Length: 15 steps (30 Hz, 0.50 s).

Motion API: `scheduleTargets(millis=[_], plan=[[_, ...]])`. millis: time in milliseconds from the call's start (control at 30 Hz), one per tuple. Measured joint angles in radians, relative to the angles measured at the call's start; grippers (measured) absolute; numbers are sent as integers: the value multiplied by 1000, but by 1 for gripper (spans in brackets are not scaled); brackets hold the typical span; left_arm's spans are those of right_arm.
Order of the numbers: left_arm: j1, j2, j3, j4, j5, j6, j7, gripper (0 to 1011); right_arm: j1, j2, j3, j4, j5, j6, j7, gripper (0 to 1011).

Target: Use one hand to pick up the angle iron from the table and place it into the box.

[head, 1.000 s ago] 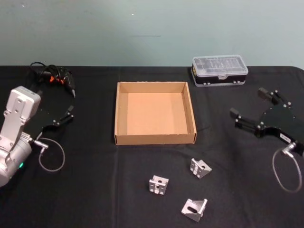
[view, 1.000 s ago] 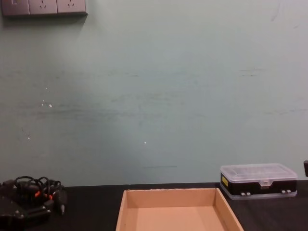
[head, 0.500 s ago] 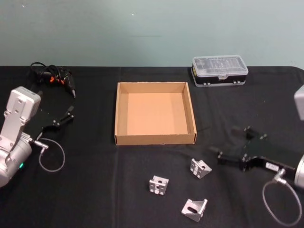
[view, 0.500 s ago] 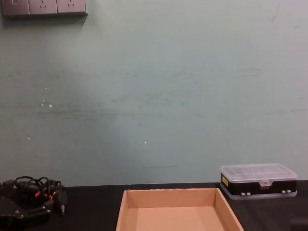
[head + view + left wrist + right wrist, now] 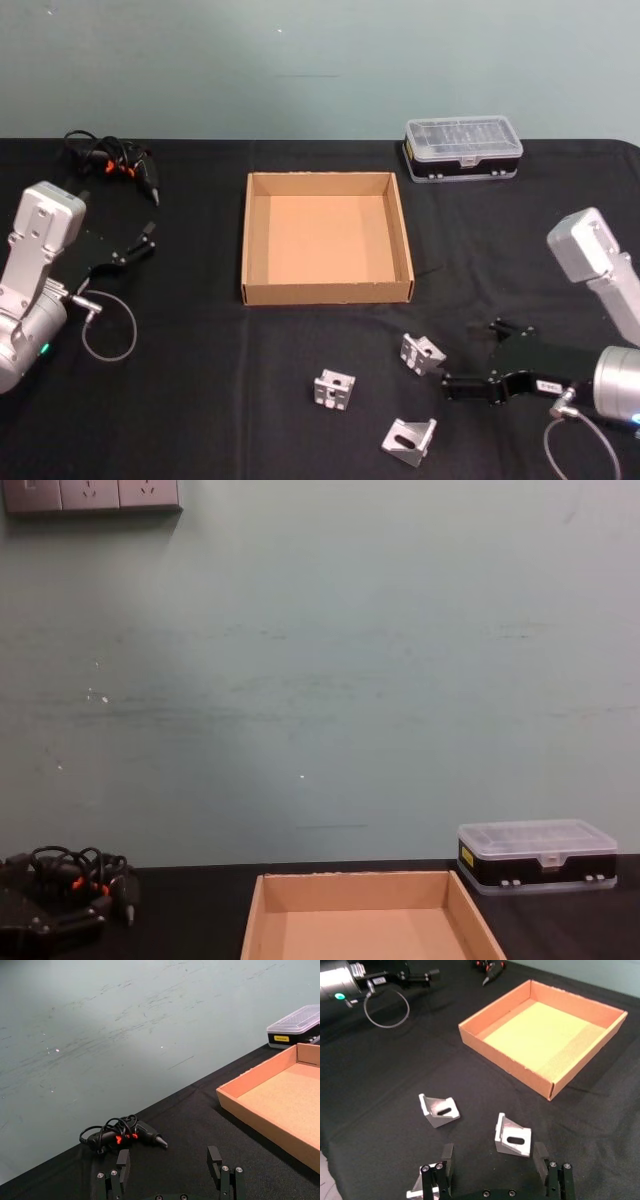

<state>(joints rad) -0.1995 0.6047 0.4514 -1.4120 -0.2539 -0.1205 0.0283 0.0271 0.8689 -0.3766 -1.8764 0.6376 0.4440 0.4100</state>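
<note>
1. In the right wrist view, one angle iron [image 5: 417, 1191] is half hidden behind a finger [image 5: 441, 1165] of the right tool [image 5: 493, 1155] and cut off by the frame edge.
2. In the chest view the box [image 5: 350, 880] is cut off at the bottom edge. A clear-lidded black case [image 5: 537, 855] sits to its right.
3. The head view shows three angle irons on the desk [image 5: 200, 400] in front of the box [image 5: 325, 293]. The wrist view shows the slot in the nearest angle iron [image 5: 512, 1136].
4. The right tool [image 5: 470, 354] is low over the desk, reaching leftward with jaws spread and gripping nothing. The nearest angle iron [image 5: 422, 354] lies just ahead of its fingers; whether they touch cannot be told.
5. The left tool [image 5: 135, 245] rests at the desk's left with its fingers [image 5: 215, 1157] apart.
</note>
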Motion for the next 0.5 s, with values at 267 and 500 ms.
scheduleTargets(millis=[267,500], plan=[[0,0,0,0,0,0,0,1011,60,-50,-47,62,-30,14,1,1003],[0,0,0,0,0,0,0,1011,108,-85,-85,105,-53,21,17,1003]])
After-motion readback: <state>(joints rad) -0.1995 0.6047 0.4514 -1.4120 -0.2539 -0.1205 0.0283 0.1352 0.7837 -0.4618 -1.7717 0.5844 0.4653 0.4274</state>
